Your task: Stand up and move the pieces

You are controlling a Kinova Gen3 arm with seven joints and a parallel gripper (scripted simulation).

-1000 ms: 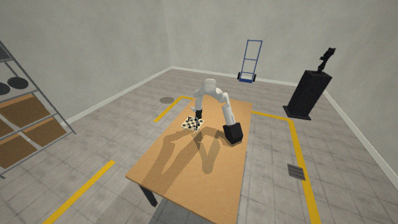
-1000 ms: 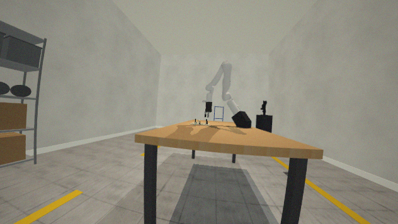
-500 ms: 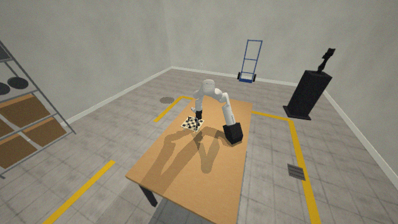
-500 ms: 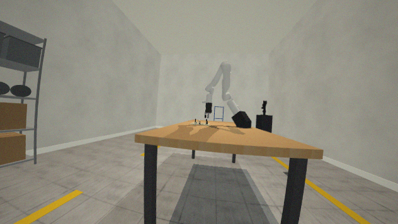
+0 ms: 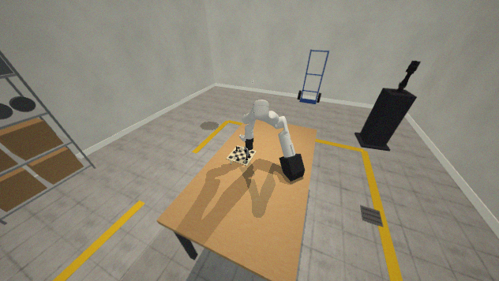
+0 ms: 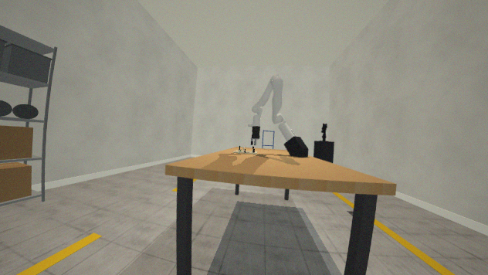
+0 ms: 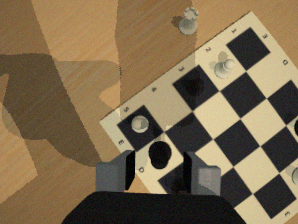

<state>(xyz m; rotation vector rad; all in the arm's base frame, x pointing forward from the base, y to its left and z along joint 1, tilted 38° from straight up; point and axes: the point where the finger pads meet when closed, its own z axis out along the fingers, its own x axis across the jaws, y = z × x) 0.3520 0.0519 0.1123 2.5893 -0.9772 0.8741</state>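
Note:
The small chessboard (image 5: 241,155) lies on the wooden table near the arm's base; it also shows in the wrist view (image 7: 226,129) and, very small, in the exterior view (image 6: 245,152). My gripper (image 7: 159,164) (image 5: 248,151) hangs open over the board's near edge. In the wrist view a black piece (image 7: 160,153) stands right under it, between the open fingers, which are not closed on it. A white piece (image 7: 140,123) stands on the dark corner square beside it. Another white piece (image 7: 221,66) is on the board's far edge. A white piece (image 7: 188,22) sits on the table off the board.
More pieces show at the right edge of the wrist view (image 7: 294,176). The arm's black base (image 5: 292,166) stands on the table to the right of the board. A shelf rack (image 5: 28,134), a blue hand truck (image 5: 313,76) and a black pedestal (image 5: 384,116) stand around the room.

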